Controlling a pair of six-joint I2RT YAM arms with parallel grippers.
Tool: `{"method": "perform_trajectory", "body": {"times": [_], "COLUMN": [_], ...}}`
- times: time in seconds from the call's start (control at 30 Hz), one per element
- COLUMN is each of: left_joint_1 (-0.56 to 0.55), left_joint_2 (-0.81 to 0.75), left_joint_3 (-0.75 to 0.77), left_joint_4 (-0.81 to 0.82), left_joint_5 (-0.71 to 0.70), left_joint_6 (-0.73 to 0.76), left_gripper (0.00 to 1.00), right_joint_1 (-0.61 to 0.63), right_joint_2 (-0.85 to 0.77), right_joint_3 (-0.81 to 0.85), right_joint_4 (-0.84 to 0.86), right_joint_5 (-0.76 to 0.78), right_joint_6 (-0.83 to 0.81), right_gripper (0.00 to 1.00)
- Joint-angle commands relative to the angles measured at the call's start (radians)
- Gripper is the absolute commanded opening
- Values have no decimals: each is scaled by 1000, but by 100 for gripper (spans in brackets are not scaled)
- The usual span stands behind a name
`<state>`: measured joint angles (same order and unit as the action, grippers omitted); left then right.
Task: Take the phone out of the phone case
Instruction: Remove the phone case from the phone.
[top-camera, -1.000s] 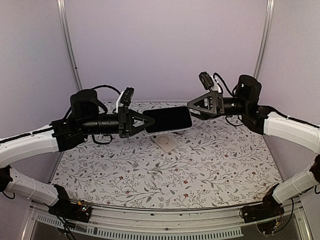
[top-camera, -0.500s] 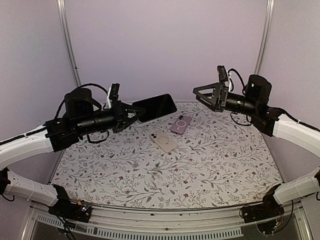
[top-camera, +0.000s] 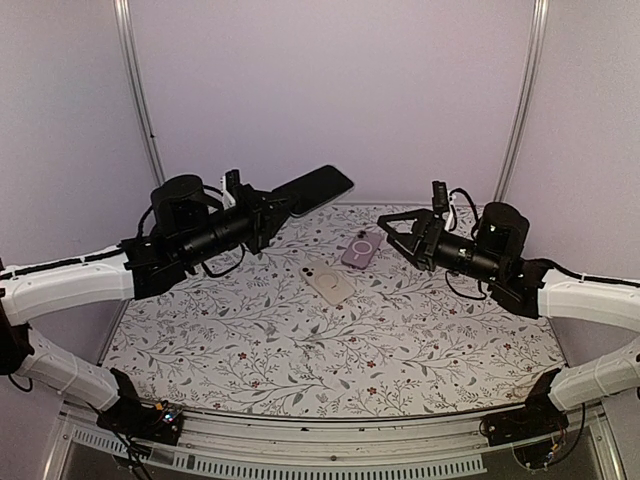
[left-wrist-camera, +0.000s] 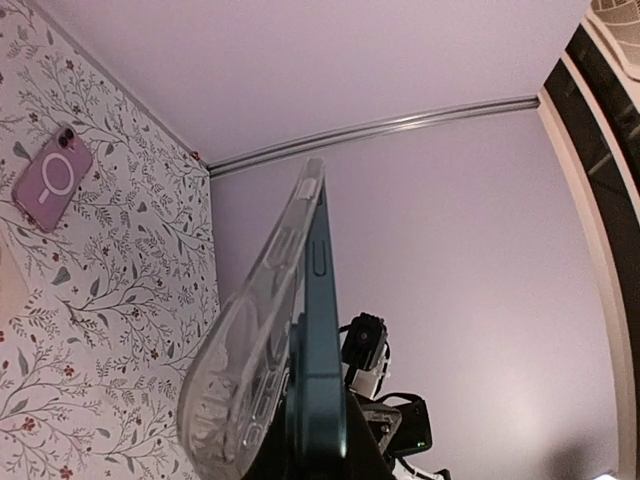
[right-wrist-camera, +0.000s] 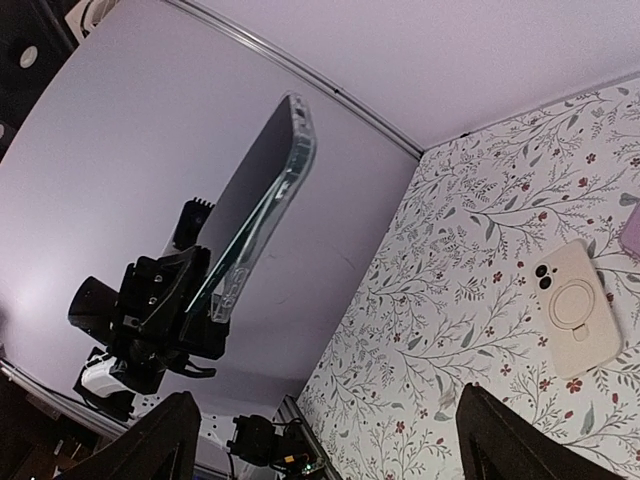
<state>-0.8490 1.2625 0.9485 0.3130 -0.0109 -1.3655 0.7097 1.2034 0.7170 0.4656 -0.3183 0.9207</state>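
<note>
As the right end effector (top-camera: 394, 240) retreats, phone (top-camera: 315, 187) raised higher

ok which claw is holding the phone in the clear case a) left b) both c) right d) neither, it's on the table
a, the left claw is shut on the clear-cased phone, held up in the air, while the right claw stands open and apart from it.

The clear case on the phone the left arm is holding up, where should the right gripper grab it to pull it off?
Probably the free far end of the clear case, which sticks out beyond the left gripper. Bring the open right gripper in from its side and pinch across the thin edge; the phone faces it nearly edge-on.
</note>
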Motion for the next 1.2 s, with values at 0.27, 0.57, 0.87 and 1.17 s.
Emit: {"method": "perform_trajectory", "body": {"times": [0.27,0.57,0.87,1.17], "left_joint_1": [-49,-66,-67,-67], "left_joint_2": [122,145,152,153], "left_joint_3": [108,125,115,109], "left_joint_4": [235,225,261,262], "left_joint_5": [-62,-72,-60,-47], "left_joint_6": [-321,-383,-402,-403], "left_gripper": [0,0,0,0], "right_joint_1": [156,178,186,187], "right_joint_2": [155,253,304,329], "right_joint_3": [96,196,239,281], "right_joint_4": [204,228,253,260], "right_joint_5": [124,53,30,28], "right_joint_6": [106,84,88,75], "right_gripper": [89,77,66,56]}}
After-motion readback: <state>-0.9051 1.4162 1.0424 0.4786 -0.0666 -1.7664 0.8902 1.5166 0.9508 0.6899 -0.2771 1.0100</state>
